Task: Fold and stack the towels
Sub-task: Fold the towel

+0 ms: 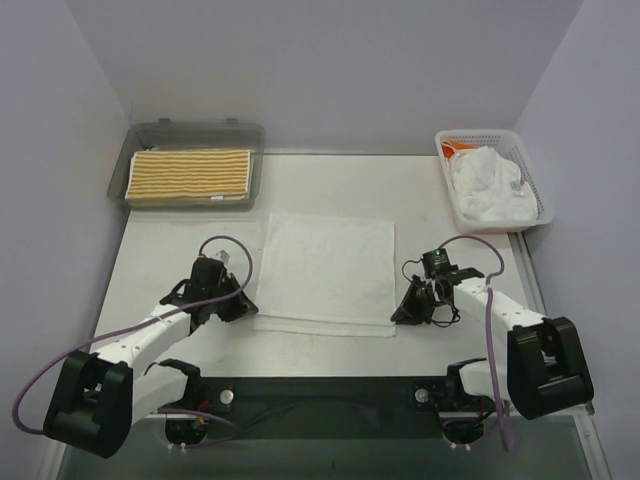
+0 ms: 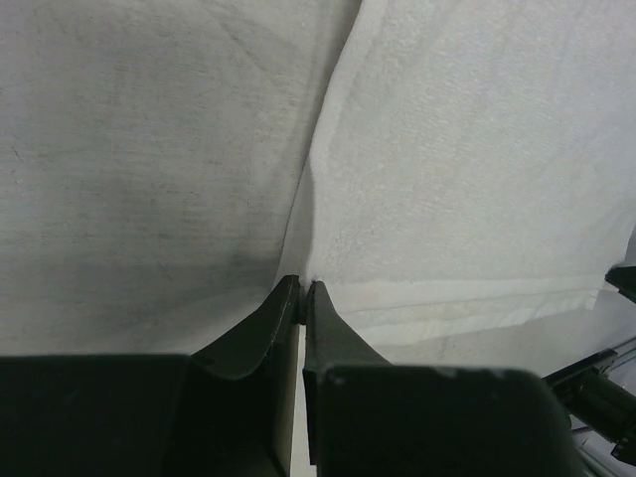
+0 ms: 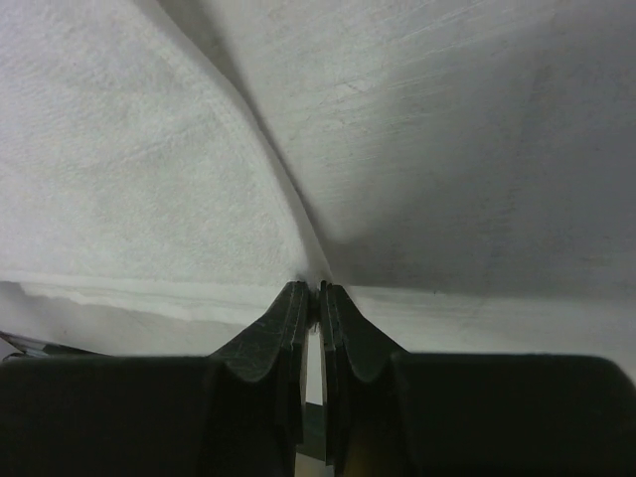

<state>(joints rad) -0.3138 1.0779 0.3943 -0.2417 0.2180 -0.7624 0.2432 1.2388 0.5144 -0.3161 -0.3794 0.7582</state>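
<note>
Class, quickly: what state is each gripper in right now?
Left gripper: closed, pinching the white towel.
Right gripper: closed, pinching the same towel.

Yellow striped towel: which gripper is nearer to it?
Left. The left gripper pinches the white towel at its near left corner, on the same side as the yellow striped towel; the right gripper pinches its near right corner, farther off.

An orange thing (image 1: 455, 148) in the basket (image 1: 533, 170) is mostly buried under white towels (image 1: 488, 185); what it is cannot be told
</note>
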